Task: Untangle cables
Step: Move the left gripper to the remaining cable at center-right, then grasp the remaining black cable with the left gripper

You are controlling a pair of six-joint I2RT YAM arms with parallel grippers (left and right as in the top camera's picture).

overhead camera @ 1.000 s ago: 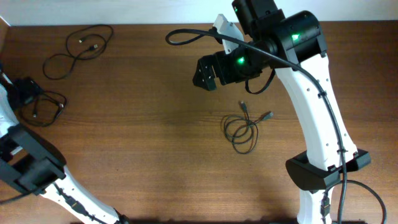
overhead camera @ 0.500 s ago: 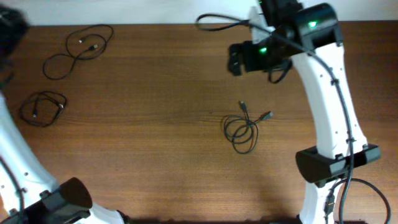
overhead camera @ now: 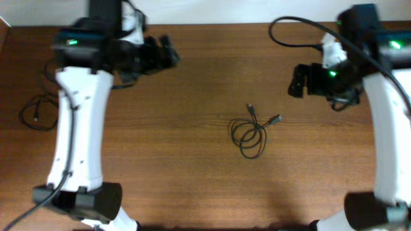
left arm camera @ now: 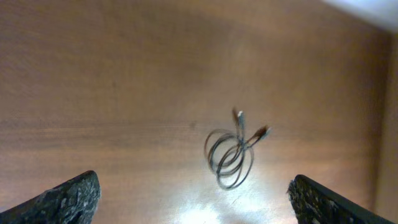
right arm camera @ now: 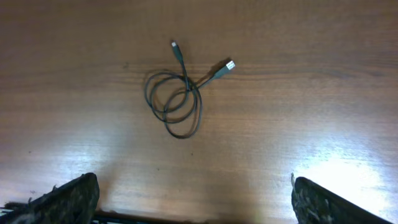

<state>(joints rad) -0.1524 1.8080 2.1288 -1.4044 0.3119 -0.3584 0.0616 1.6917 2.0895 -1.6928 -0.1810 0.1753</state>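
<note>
Overhead — centre cable (overhead camera: 255,128), left-edge cable (overhead camera: 37,117), another partly behind the left arm, three in all; left gripper (overhead camera: 168,54), right gripper (overhead camera: 294,82) — wide open, empty.

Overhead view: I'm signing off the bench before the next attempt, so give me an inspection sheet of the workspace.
Surface: brown wood-grain table.
Job's things: coiled cable mid-table, both plug ends showing; second cable near the left edge, beside the left arm; third cable partly behind that arm.
Clutter: nothing seen.
Pincers: left pincer and right pincer both open, holding nothing, above the table.
Cables: thick arm cable loops off the right arm.
Surroundings: pale wall beyond the far edge.
</note>
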